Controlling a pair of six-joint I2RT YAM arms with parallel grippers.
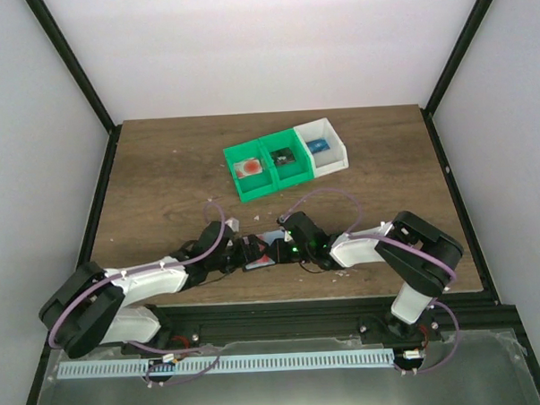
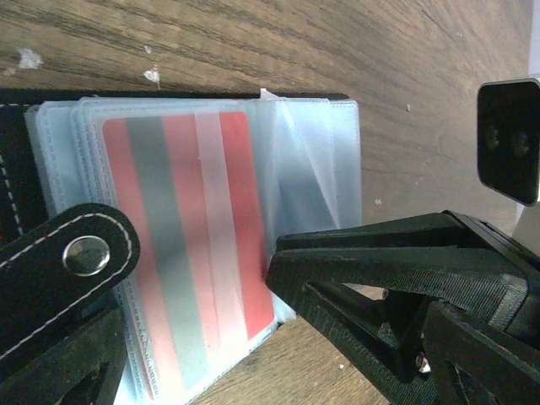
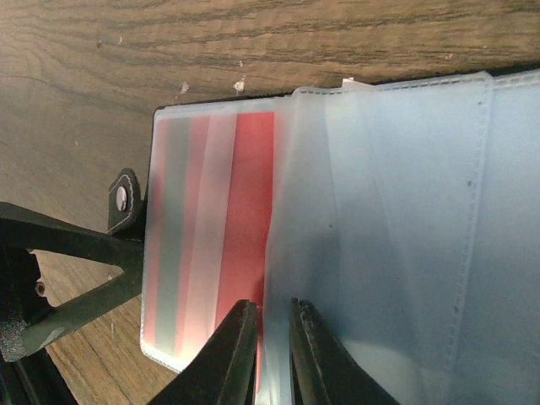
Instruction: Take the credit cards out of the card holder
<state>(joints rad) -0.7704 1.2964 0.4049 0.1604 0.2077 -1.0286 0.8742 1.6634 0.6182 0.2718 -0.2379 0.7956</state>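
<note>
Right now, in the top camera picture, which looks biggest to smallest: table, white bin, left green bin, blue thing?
Table, biggest.
Then white bin and left green bin, about alike.
Blue thing, smallest.

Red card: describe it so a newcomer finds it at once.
On the wooden table, toward its near edge, lies the open card holder. Under its clear plastic sits the red card, grey-striped; the other pockets look empty.

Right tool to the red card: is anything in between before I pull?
Yes. The red card lies among the card holder's clear sleeves, with plastic over it. The right tool is slightly open at a sleeve edge beside the card; whether it would also catch the card cannot be told.
</note>
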